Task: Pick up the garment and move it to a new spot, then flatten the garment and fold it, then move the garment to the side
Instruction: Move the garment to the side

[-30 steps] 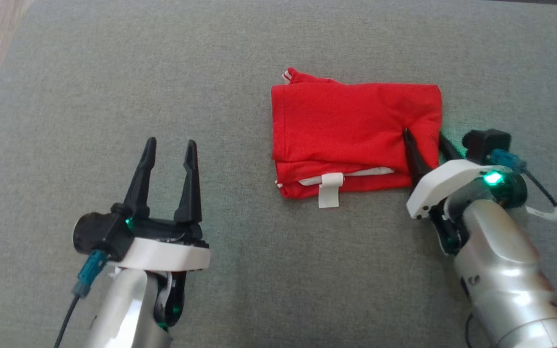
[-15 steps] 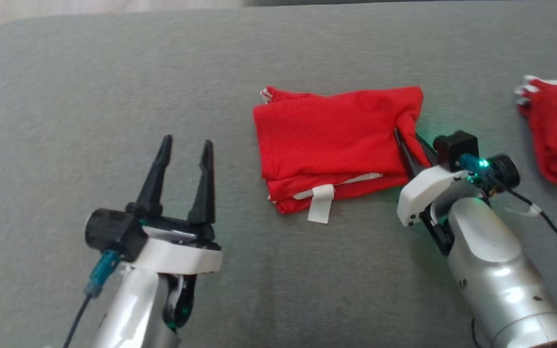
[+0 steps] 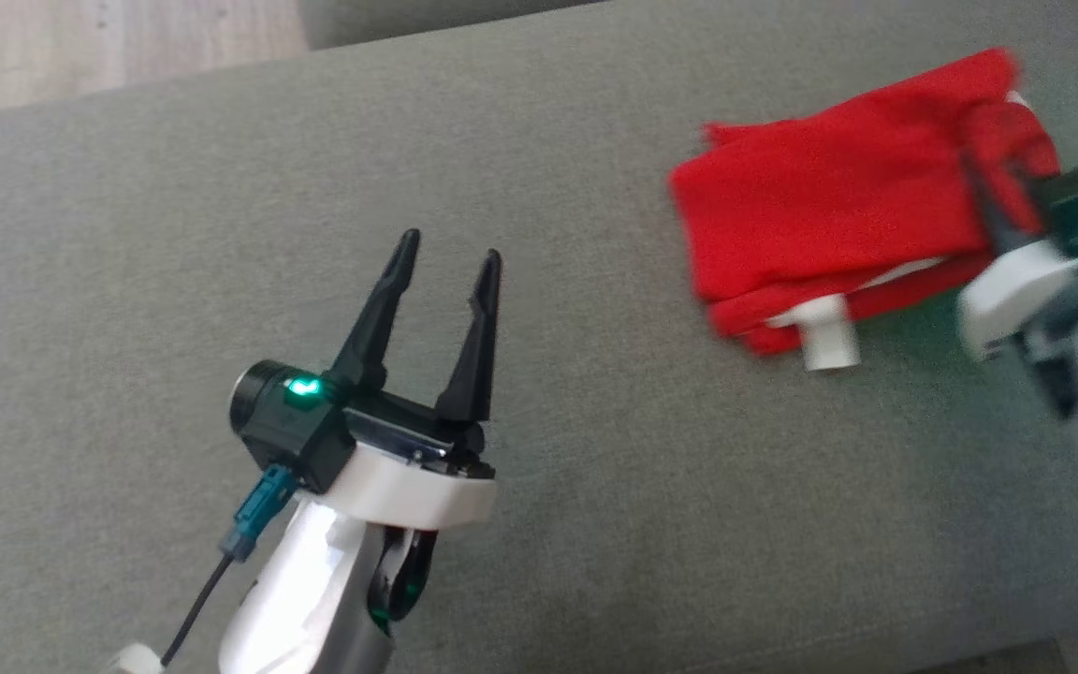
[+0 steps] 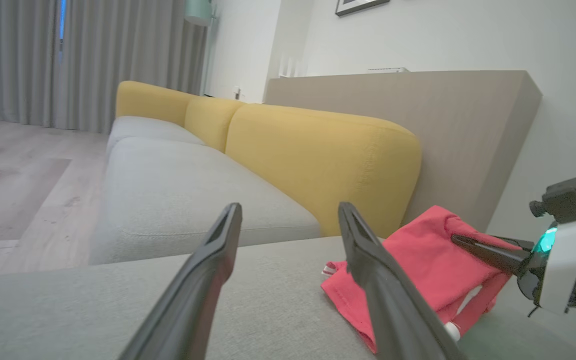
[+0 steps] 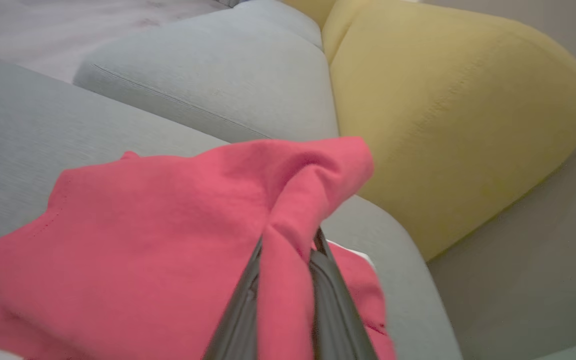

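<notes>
The folded red garment (image 3: pixel 829 206) lies on the grey cushion (image 3: pixel 221 187) at the upper right of the head view, a white tag sticking out of its near edge. My right gripper (image 3: pixel 993 183), blurred, is shut on the garment's right edge. In the right wrist view a fold of the garment (image 5: pixel 168 220) is pinched and raised between the right gripper's (image 5: pixel 289 240) fingers. My left gripper (image 3: pixel 452 245) stands open over bare cushion, well left of the garment. The left wrist view has the left gripper (image 4: pixel 290 207) open, with the garment (image 4: pixel 418 260) and right gripper (image 4: pixel 460 241) at lower right.
Yellow sofa backrests (image 4: pixel 318 160) rise behind the grey seat. Wood floor (image 3: pixel 109 47) lies beyond the cushion's far left edge. Another bit of red cloth (image 3: pixel 1030 140) sits just past the held edge. The cushion's rounded edge (image 3: pixel 1016 646) runs along the lower right.
My right gripper shut on the garment's right edge and has drawn it rightward, lifting that edge. The head camera has swung to the right. My left gripper stays open.
</notes>
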You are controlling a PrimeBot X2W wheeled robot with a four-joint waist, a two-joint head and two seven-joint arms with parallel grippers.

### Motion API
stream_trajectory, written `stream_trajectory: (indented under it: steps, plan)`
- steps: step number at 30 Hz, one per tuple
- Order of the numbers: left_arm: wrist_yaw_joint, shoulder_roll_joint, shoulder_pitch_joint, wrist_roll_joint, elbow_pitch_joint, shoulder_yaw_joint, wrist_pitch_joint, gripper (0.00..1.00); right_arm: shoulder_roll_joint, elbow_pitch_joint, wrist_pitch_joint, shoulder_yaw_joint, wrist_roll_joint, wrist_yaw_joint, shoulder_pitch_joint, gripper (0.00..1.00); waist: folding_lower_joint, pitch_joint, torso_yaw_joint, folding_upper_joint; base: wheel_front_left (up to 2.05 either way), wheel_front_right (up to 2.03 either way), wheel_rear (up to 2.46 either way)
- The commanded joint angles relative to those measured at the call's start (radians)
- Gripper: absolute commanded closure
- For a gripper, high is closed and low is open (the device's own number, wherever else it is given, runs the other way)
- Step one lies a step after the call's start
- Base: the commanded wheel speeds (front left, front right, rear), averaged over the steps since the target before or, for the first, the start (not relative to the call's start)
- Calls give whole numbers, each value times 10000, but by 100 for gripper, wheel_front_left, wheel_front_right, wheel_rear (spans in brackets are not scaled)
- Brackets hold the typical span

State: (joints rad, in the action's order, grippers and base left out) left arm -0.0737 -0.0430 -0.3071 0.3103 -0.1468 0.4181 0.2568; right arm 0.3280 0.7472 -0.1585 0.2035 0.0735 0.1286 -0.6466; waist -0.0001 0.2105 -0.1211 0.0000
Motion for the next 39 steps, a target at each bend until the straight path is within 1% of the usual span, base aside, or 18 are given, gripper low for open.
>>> stream_trajectory:
  steps: [1,4,5,8,12,17,24,25,26,29,33,39]
  plan:
    - [90,-72,-442,78,438,-184,49,0,663,-588,180,166,-235,21,-304,100,1,194,-190,0,0,0,0]
    - [98,-72,-558,51,487,-150,49,0,1482,-816,448,82,-579,21,-278,100,1,387,-234,0,0,0,0]
    - [98,-72,-558,51,487,-150,49,0,1482,-816,448,82,-579,21,-278,100,1,387,-234,0,0,0,0]
    - [57,-72,-658,21,483,-191,49,0,2063,-834,644,-114,-804,21,-328,100,1,608,-215,0,0,0,0]
    - [-31,-72,-775,-42,404,-269,49,0,2503,-539,816,-531,-881,21,-404,100,1,925,-62,0,0,0,0]
    - [-127,-72,-867,-125,328,-484,49,0,2471,-70,859,-1416,-937,21,-455,100,1,1266,206,0,0,0,0]
    - [-253,-72,-946,-238,262,-883,49,0,2145,453,1129,-2113,-770,21,-487,100,1,1551,492,0,0,0,0]
    - [-269,-72,-944,-250,258,-931,49,0,2079,490,1131,-2235,-759,21,-503,35,1,1551,511,0,0,0,0]
    - [-283,-72,-938,-258,256,-975,49,0,2009,555,1188,-2362,-756,21,-510,0,1,1540,527,0,0,0,0]
    - [-313,-72,-904,-262,232,-1119,49,0,1851,570,1177,-2594,-587,21,-518,0,1,1425,540,0,0,0,0]
    - [-335,-72,-779,-243,216,-1338,49,0,1617,313,1054,-2912,-290,21,-589,0,1,1007,521,0,0,0,0]
    - [-241,-72,-477,-183,235,-1753,49,0,1070,-333,770,-2809,-373,21,-675,0,1,193,581,0,0,0,0]
